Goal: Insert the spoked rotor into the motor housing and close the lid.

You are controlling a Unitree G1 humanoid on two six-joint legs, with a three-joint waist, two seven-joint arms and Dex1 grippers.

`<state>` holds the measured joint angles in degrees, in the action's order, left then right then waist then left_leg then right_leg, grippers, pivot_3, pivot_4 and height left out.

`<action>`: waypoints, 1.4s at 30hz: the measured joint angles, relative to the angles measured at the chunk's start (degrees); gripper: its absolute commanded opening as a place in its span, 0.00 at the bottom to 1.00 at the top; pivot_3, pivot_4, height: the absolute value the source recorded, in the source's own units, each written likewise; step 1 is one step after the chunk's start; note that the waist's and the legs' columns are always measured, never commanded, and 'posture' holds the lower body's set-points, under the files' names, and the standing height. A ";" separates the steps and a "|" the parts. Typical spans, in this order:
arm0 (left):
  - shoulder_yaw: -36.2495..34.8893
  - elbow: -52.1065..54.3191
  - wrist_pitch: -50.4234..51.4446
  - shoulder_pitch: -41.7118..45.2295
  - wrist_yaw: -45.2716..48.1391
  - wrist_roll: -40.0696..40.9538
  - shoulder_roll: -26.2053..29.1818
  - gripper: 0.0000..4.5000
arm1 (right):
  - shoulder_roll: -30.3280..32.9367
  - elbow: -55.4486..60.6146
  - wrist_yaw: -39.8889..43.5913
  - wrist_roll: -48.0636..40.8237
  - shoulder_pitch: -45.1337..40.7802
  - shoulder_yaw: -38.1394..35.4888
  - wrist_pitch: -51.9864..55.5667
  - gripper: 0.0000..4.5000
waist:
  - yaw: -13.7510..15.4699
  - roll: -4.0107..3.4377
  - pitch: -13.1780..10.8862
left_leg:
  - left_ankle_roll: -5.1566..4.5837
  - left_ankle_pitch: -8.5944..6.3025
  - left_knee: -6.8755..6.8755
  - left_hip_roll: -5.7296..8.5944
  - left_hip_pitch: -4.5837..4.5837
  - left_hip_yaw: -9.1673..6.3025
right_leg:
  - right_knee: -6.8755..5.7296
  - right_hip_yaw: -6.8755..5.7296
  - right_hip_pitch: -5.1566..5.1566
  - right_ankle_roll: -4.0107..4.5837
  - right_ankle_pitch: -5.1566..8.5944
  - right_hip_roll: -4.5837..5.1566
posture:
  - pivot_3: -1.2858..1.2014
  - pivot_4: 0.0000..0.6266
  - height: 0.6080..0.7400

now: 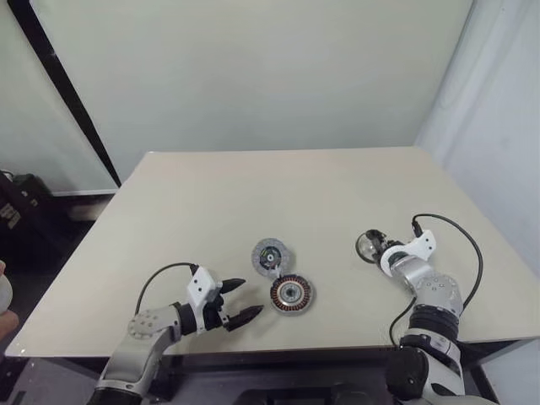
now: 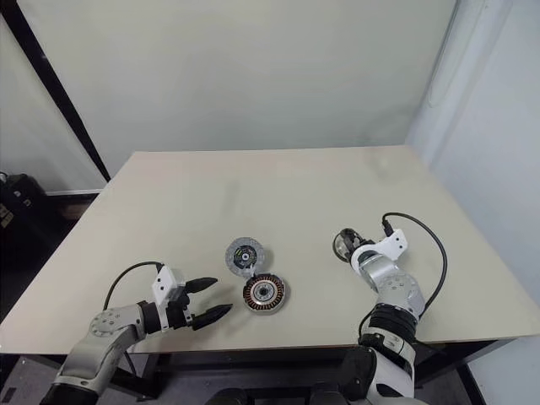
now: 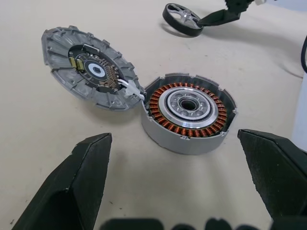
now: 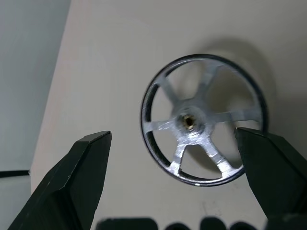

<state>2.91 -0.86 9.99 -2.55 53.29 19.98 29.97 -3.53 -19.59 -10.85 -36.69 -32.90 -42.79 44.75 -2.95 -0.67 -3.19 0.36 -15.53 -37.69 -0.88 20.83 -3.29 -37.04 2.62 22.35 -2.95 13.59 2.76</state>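
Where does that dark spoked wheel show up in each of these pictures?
Left eye view: rotor right of centre, by the right pincer.
Right eye view: right of centre, same spot.
Left wrist view: far off, upper edge.
Right wrist view: close up, centre.
Shared landmark: the copper-wound housing lies to its left in both eye views.

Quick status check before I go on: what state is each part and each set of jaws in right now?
spoked rotor: tilted up off the table, rim clinging to one finger of the right gripper, not yet in the housing.
motor housing: open, windings exposed, no rotor inside.
lid: off, propped tilted against the housing's side.
left gripper: jaws open, holding nothing.
right gripper: jaws open, at the rotor.
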 measured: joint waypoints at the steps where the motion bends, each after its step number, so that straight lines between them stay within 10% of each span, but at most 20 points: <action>1: -0.09 0.27 0.01 -0.29 -0.15 0.00 0.04 1.00 | 0.09 -0.04 0.02 0.09 0.04 0.50 -0.65 0.99 | -0.02 -0.01 0.00 | 0.00 0.00 0.00 0.00 0.00 0.01 | 0.00 0.01 0.01 0.00 0.00 0.00 | 0.52 0.00 1.00; 42: 0.07 0.72 0.58 -0.02 -0.61 0.03 -0.41 1.00 | 1.30 2.54 -6.63 -8.69 4.25 3.79 -2.83 0.99 | -0.26 -0.06 0.00 | -0.04 0.01 0.18 -0.01 -0.04 0.45 | 0.02 0.45 0.16 0.00 0.01 -0.02 | 0.52 0.00 1.00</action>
<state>2.98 -0.14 10.57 -2.57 52.68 20.01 29.56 -2.22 -17.05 -17.48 -45.39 -28.65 -39.00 41.92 -3.22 -0.73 -3.19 0.33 -15.52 -37.51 -0.88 20.79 -2.84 -37.02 3.08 22.51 -2.95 13.60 2.74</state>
